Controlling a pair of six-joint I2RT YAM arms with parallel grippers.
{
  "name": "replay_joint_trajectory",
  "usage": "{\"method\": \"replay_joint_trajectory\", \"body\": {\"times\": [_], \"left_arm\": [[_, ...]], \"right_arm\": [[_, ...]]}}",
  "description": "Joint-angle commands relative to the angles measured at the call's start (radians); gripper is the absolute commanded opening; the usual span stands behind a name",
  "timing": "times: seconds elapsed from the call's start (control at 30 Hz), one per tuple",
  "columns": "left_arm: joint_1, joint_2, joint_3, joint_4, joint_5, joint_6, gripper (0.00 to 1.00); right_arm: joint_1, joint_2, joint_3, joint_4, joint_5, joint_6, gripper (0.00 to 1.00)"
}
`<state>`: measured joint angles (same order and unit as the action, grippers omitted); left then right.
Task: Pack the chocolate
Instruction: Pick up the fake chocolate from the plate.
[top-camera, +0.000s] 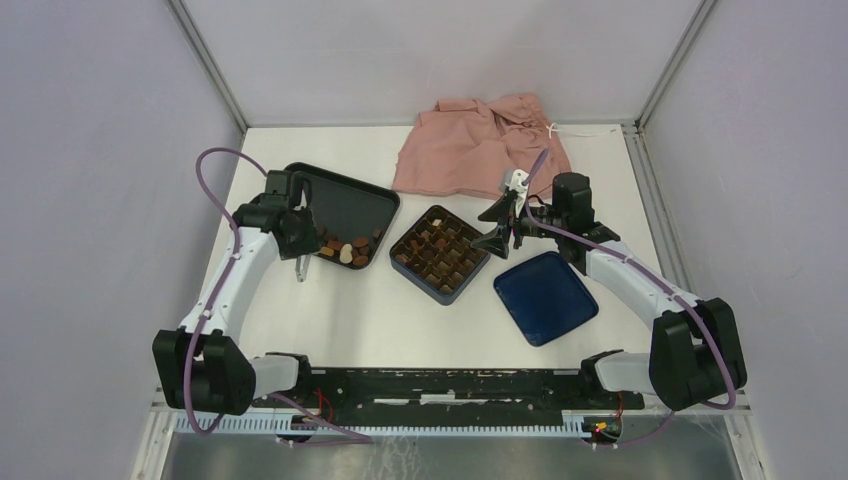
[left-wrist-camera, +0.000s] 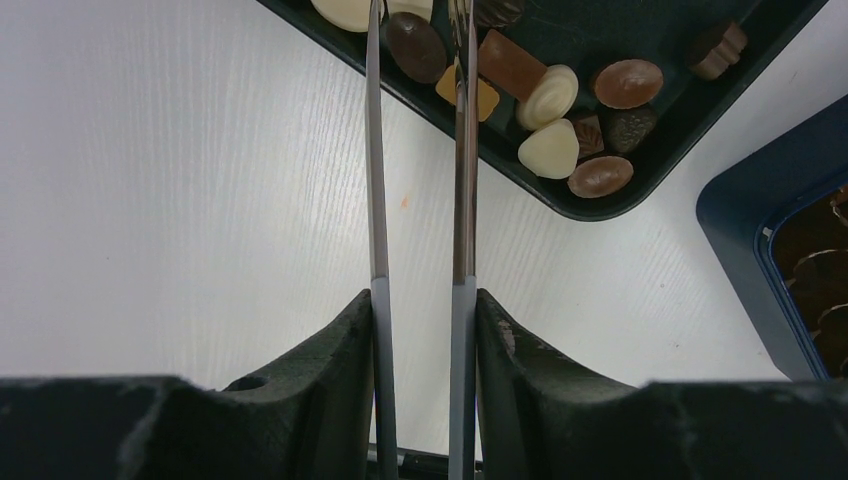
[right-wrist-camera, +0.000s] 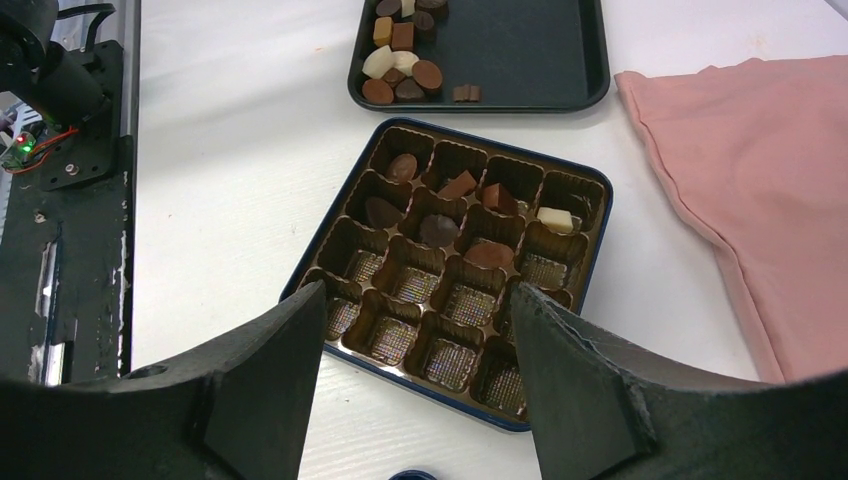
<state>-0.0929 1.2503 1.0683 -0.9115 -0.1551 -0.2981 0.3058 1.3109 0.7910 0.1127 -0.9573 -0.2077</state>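
Left tool (top-camera: 299, 270): thin blades narrowly apart over the black tray's (left-wrist-camera: 700, 110) corner; tips leave my wrist view, so a grip I cannot tell.
Right tool (right-wrist-camera: 418, 300): spread wide, empty, above the blue box (right-wrist-camera: 467, 300).
Chocolate (left-wrist-camera: 548, 148): loose in the tray; a few in box cells, distinct only from my right wrist.
Whole in top view only: blue lid (top-camera: 545, 297) on the desk (top-camera: 330, 320).

arms (top-camera: 232, 280): white shells, blk joints
cables (top-camera: 198, 185): purple, one per arm
L gripper (left-wrist-camera: 418, 30): blk, thin metal blades
R gripper (right-wrist-camera: 418, 295): blk wedge fingers
base (top-camera: 430, 385): blk rail, red wires
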Motion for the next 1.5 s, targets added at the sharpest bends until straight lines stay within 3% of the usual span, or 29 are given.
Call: {"method": "replay_joint_trajectory", "body": {"times": [0.0, 0.73, 0.93, 1.07, 1.23, 1.47], "left_arm": [[0.005, 0.007, 0.019, 0.012, 0.000, 0.048, 0.44], [0.008, 0.075, 0.002, 0.020, 0.016, 0.039, 0.42], [0.007, 0.063, 0.018, 0.007, 0.021, 0.030, 0.20], [0.008, 0.025, 0.046, -0.026, 0.019, 0.022, 0.10], [0.007, -0.045, 0.072, -0.051, 0.055, 0.009, 0.07], [0.006, -0.171, 0.070, -0.029, 0.220, -0.009, 0.06]], "right_arm": [[0.002, 0.004, 0.045, 0.010, -0.005, -0.018, 0.73], [0.003, -0.004, 0.048, 0.000, -0.014, -0.025, 0.73], [0.002, -0.007, 0.049, -0.003, -0.012, -0.031, 0.73], [0.003, -0.005, 0.051, -0.008, -0.011, -0.035, 0.73], [0.003, -0.008, 0.057, -0.026, 0.001, -0.059, 0.73], [0.002, -0.009, 0.063, -0.052, 0.024, -0.095, 0.73]]}}
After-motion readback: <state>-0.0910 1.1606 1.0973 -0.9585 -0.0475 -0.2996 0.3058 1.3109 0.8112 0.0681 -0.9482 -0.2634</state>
